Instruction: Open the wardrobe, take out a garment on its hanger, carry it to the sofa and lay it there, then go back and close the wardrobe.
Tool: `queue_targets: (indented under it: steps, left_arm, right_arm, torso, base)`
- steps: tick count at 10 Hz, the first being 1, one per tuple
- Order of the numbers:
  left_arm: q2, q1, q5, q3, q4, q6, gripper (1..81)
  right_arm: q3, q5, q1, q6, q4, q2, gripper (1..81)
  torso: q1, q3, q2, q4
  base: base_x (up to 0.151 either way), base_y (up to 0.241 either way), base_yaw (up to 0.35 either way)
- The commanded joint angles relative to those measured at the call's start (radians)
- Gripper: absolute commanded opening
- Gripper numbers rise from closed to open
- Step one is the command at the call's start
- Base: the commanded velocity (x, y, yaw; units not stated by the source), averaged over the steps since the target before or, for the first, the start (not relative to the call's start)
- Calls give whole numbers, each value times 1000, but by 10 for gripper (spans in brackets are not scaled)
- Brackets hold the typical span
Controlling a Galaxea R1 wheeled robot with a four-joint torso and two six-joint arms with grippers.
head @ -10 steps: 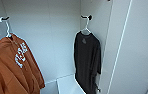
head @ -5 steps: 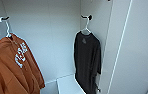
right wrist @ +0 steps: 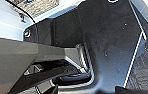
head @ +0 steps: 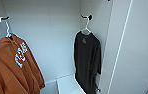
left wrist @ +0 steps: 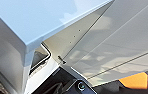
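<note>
The wardrobe [head: 52,37] stands open; the head view looks straight into its white interior. The opening step is judged complete, and the step in hand is taking out the garment.

The garment [head: 87,62], a plain black long-sleeved top, hangs on the right side of the interior, close beside the right inner wall. Its shoulders sit on the white hanger [head: 86,28], whose hook rests over a short dark rail stub [head: 87,17] at the wall. A rust-orange top [head: 13,67] with white print hangs well apart on the left, on its own hanger.

Whether either gripper's fingers are spread or pressed together cannot be told from either wrist view.

The next move is judged to call for a reach to the hanger near its hook, a lift to clear the rail, then a straight withdrawal.

Clearance: open room lies between the two tops; the right side is tight, with the wall and the open door panel [head: 132,50] just beside the garment. A low white shelf [head: 67,85] sits below its hem.
</note>
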Motion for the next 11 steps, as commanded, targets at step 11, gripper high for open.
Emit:
queue_targets:
  steps: [11]
  left_arm:
    - [-95, -641, 25, 278, -276, -182, 811]
  right_arm:
    - [4, -44, 40, 1, -10, 7, 811]
  torso:
    - [1, -1, 0, 0]
  base:
    - [0, 0, 0]
